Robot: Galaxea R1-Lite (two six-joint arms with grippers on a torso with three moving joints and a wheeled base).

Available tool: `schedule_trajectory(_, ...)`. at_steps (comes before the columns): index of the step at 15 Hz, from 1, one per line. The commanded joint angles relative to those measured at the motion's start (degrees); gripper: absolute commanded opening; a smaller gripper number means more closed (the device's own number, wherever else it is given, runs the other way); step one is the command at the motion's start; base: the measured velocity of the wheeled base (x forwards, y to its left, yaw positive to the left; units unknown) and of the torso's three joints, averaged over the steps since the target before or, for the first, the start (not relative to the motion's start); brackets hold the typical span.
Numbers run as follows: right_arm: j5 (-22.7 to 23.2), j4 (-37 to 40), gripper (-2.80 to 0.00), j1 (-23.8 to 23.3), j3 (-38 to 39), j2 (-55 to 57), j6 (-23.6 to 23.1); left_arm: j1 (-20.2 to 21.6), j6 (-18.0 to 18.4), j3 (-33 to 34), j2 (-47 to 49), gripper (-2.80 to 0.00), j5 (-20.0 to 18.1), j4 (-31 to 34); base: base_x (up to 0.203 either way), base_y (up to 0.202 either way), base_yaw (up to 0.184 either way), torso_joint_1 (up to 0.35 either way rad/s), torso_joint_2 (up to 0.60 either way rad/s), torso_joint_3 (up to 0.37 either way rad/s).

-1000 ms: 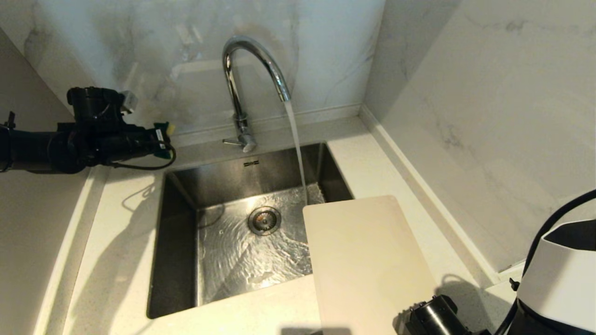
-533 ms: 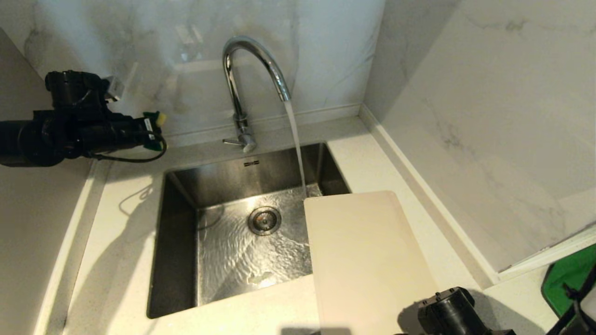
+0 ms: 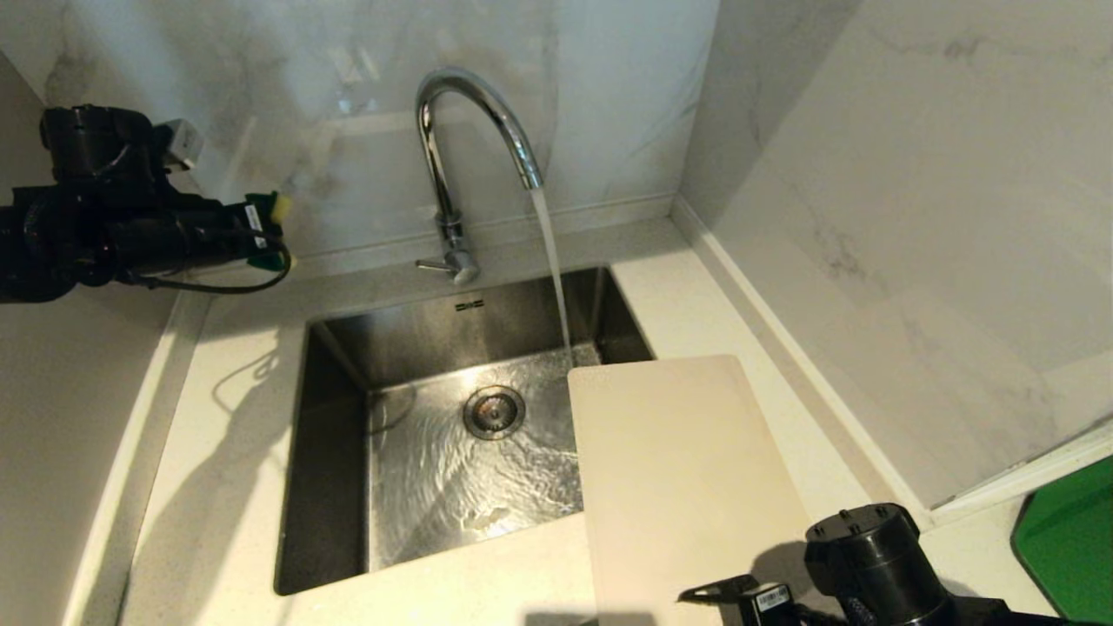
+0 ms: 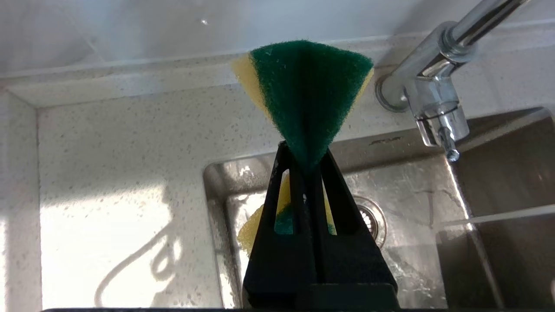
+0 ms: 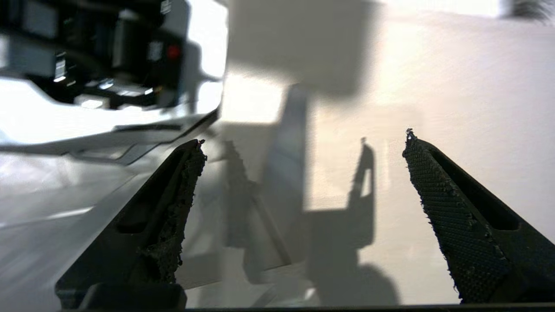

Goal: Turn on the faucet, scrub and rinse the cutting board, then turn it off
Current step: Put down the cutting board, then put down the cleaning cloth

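The cutting board [image 3: 687,487] was plain cream-white. The sponge [image 4: 305,93] was green over yellow. The faucet [image 3: 469,130] was chrome; the wall [image 3: 913,217] was grey-veined white marble.

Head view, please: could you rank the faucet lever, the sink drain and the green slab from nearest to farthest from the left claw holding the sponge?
Measured from the left claw, up at the left with the sponge:
1. Faucet lever, behind the sink's back rim.
2. Sink drain, mid-basin under running water.
3. Green slab, far right corner of the counter.
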Motion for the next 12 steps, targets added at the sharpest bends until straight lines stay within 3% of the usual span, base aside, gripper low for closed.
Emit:
schedule_trajectory(1, 0.33, -0.20, 0.00, -0.06, -2.59, -3.06, -0.24, -0.05, -0.08, 0.31, -1.32, -2.80, 0.26, 0.07, 0.000, 0.000, 0.000, 0.000, 0.00, 0.000)
schedule_trajectory(7, 0.50, -0.19, 0.00, -0.06, -10.94, -6.74, 3.88, -0.05, -0.08, 0.80, -4.10, -2.80, 0.97, 1.04, 0.000, 0.000, 0.000, 0.000, 0.00, 0.000)
schedule_trajectory(9, 4.99, -0.19, 0.00, -0.06, -14.17, -6.65, 5.73, -0.14, 0.06, 1.10, -5.07, -2.80, 0.97, 1.04, 0.000, 0.000, 0.000, 0.000, 0.00, 0.000)
schedule_trajectory(10, 6.00, -0.19, -2.80, -0.06, -15.58, -6.89, 6.86, -0.14, 0.10, 1.02, -5.27, -2.80, 0.97, 1.13, 0.000, 0.000, 0.000, 0.000, 0.00, 0.000)
schedule_trajectory(12, 6.23, -0.19, -2.80, -0.06, -18.91, -7.88, 8.52, -0.14, 0.25, 0.75, -5.70, -2.80, 0.97, 1.77, 0.000, 0.000, 0.000, 0.000, 0.00, 0.000)
